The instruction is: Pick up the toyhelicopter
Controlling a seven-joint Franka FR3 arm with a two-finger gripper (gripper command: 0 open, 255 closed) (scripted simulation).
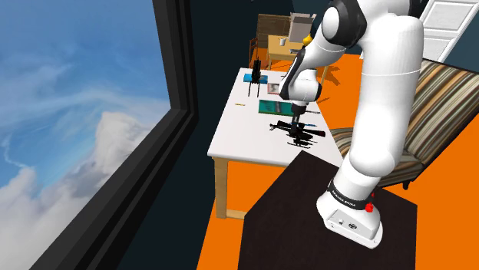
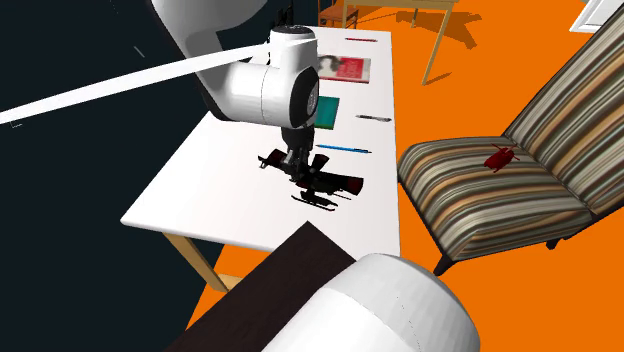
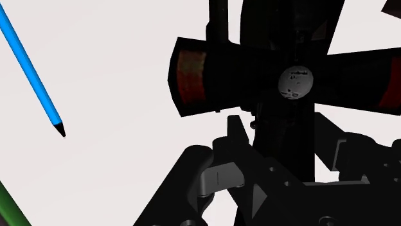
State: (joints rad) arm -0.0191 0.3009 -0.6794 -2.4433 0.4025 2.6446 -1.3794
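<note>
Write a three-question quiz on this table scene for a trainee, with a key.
1. True or false: the black toy helicopter sits on a shelf.
2. Multiple choice: what is the gripper right over? A a mug; B the black toy helicopter; C a lamp.
3. Short answer: what does the small red toy rest on?

Key: 1 false, it is on the white table; 2 B; 3 the striped armchair.
</note>
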